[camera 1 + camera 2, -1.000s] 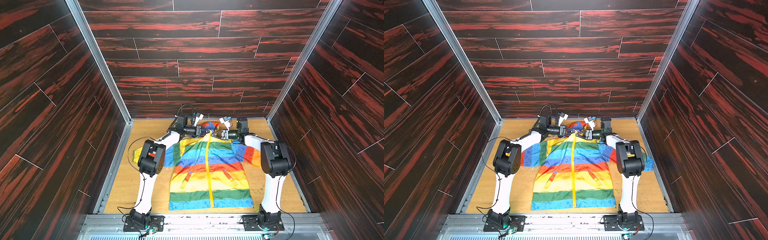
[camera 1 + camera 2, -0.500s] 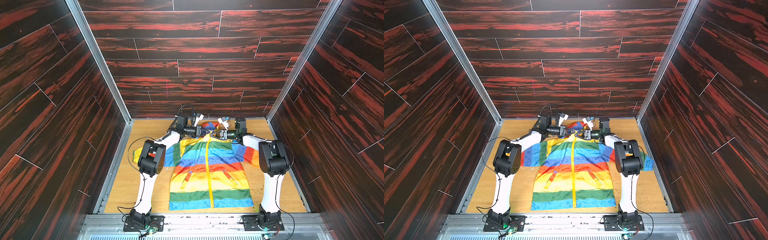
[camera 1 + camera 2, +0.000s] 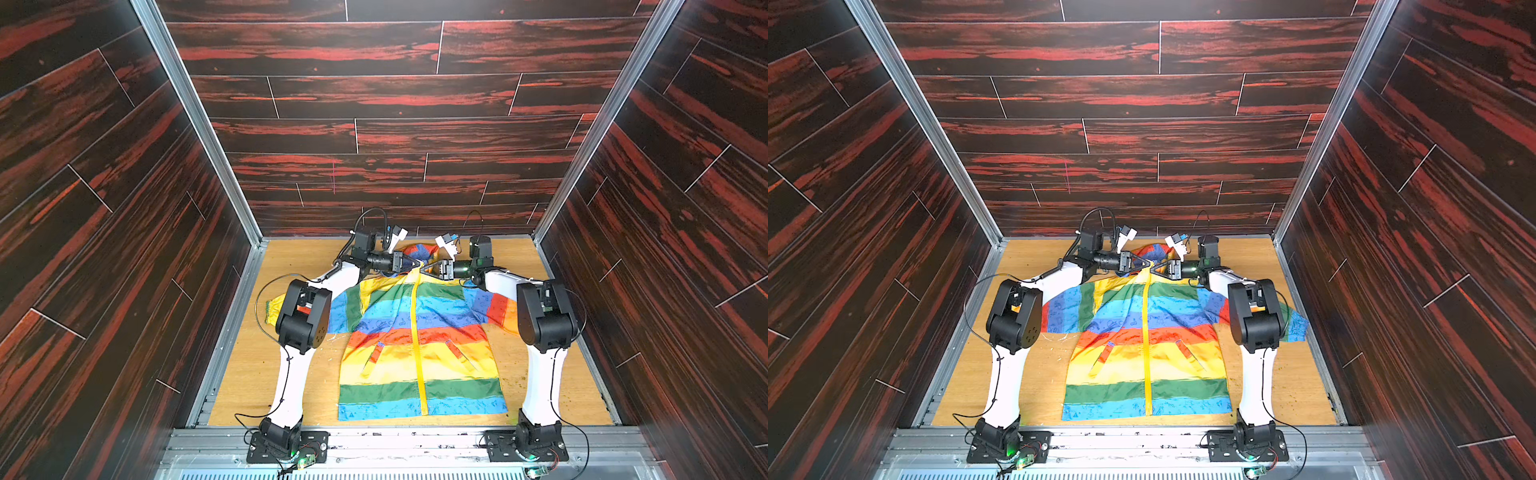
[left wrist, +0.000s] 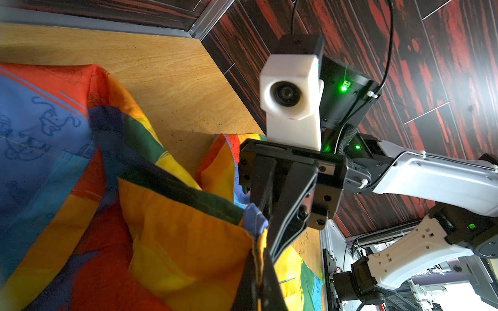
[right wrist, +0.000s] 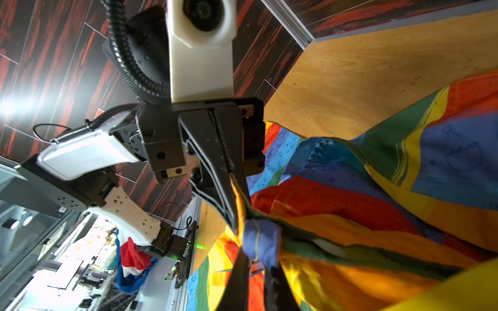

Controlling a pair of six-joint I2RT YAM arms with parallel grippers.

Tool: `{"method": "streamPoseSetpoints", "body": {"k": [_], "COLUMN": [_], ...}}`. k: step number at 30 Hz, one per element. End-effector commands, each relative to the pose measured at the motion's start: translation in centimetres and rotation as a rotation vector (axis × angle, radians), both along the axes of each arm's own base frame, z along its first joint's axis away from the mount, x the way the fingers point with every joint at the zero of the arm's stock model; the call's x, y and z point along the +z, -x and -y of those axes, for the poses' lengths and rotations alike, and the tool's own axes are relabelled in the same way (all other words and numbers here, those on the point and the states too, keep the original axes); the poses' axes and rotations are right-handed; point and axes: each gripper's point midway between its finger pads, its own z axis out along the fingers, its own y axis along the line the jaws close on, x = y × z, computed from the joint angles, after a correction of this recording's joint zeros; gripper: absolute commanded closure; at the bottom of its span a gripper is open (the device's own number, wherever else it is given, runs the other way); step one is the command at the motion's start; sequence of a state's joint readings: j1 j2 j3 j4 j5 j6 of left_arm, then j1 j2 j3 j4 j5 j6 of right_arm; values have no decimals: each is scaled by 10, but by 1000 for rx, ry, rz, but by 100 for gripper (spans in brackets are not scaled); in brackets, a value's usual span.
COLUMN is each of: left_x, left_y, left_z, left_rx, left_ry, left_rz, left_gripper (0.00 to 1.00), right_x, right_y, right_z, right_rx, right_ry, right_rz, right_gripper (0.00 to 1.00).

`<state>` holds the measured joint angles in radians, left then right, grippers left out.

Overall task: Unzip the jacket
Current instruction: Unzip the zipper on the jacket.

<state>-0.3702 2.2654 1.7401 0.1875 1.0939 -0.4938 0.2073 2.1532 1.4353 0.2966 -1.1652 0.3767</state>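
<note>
Jacket flat and zipped on the table, my left gripper clamped tight on the collar, right gripper pinched nearly closed at the zipper top: anchor left, pull right straight hemward.

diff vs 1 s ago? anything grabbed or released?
The right gripper edged inward and its jaws closed on the jacket at the top of the zipper, facing the left gripper. Nothing was let go. Unchanged: the left gripper stays clamped on its side of the zipper top, the jacket lies flat as before, and the zipper is still done up.
</note>
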Motion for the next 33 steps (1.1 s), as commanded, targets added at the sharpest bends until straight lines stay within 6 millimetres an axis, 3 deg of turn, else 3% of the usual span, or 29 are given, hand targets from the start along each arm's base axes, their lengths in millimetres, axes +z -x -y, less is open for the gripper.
{"method": "streamPoseSetpoints", "body": {"k": [1,5,16,26,33], "left_x": [43,42,38,28,32], "left_y": [8,8,6,-4,-11], "left_z": [1,1,-1,-5,-9], "left_rx": [-26,-26,-15,42,86], "left_ry": [36,29,4,-49,-45], "left_rz": [94,93,89,80,81], "left_gripper": [100,100,100,100,100], "right_x": [-15,-17,-27,-35,-38], "right_y": [-4,-7,-25,-34,-24], "right_z": [-2,1,20,40,46], "right_rx": [-14,-61,-316,-589,-615], "right_ry": [27,71,334,778,862], "right_rz": [-12,4,88,227,266], "right_gripper": [91,100,100,100,100]}}
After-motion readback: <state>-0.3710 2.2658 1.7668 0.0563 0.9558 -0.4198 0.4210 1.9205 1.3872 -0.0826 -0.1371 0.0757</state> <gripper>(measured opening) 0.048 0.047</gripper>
